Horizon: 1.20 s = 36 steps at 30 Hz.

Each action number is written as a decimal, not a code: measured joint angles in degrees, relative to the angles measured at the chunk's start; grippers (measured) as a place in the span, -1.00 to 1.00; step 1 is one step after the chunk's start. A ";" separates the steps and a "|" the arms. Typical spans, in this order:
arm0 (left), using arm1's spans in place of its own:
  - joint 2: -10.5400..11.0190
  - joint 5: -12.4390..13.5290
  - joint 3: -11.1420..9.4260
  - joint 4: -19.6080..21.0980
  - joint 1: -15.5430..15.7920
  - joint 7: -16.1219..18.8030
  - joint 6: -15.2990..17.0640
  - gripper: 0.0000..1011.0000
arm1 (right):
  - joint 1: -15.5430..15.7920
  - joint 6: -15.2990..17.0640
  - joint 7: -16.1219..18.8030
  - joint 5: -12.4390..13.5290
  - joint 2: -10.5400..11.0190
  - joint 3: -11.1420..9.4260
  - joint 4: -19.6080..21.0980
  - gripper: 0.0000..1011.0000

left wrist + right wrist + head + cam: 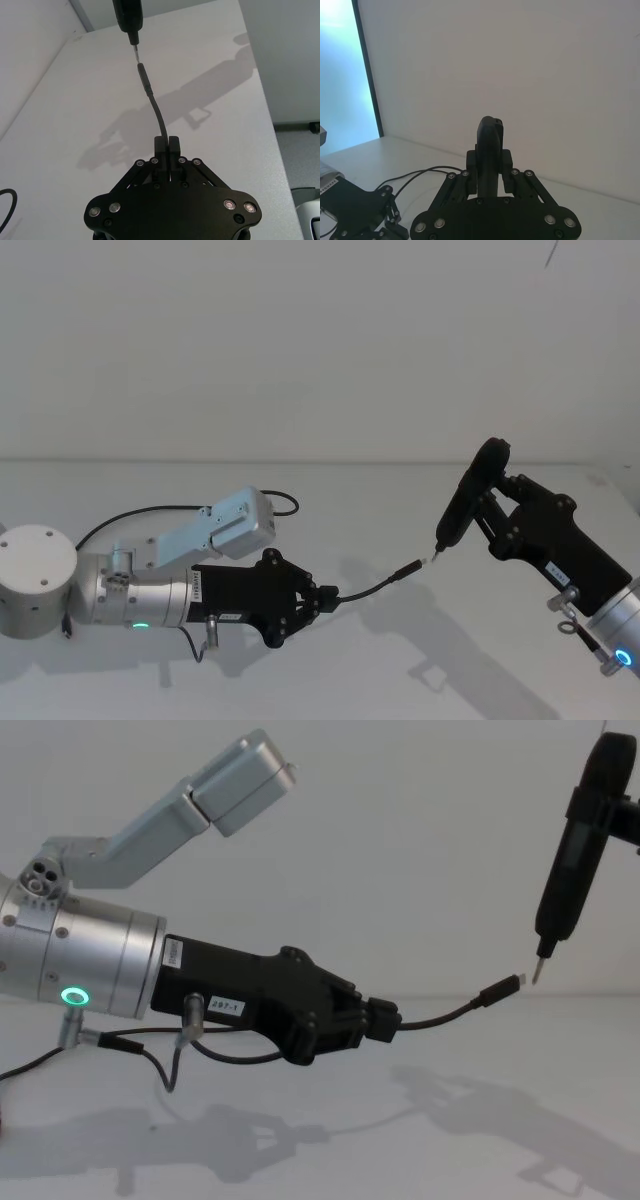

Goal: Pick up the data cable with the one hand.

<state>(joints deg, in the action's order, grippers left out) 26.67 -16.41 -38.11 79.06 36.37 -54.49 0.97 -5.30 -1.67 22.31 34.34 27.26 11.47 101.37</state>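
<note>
My left gripper [325, 598] is shut on the data cable [375, 589], a thin black cable. It sticks out from between the fingertips and curves up to a small black plug [500, 990] with a silver tip. Gripper and cable hang above the white table, as the chest view shows with the left gripper [385, 1020] over its shadow. In the left wrist view the cable [157, 112] rises from the shut left gripper [167, 142]. My right gripper [490, 498] is shut on a slender black tool [575, 850]. The tool's thin metal tip almost meets the plug.
A black cable [150, 510] lies looped on the white table [400, 670] behind my left arm. A silver box [235, 525] rides on the left wrist. A short dark wire [160, 1055] loops under that wrist. The wall stands close behind.
</note>
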 joint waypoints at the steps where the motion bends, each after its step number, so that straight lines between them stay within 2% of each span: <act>1: 0.00 0.00 0.00 0.00 0.00 0.00 0.00 -0.92 | 0.00 0.00 0.00 0.00 0.00 0.00 0.00 -0.45; 12: -0.01 0.00 0.00 0.00 0.00 0.00 0.00 -0.92 | -0.20 -0.23 -0.11 -0.19 -0.10 0.15 -0.25 -0.45; 36: 0.00 0.00 0.00 0.00 0.00 0.00 0.00 -0.92 | -0.38 -0.58 0.75 1.93 0.54 0.74 -0.38 -0.45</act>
<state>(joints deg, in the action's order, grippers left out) 26.67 -16.42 -38.10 79.06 36.37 -54.49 0.97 -5.68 -2.25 23.06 36.27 27.80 12.21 100.99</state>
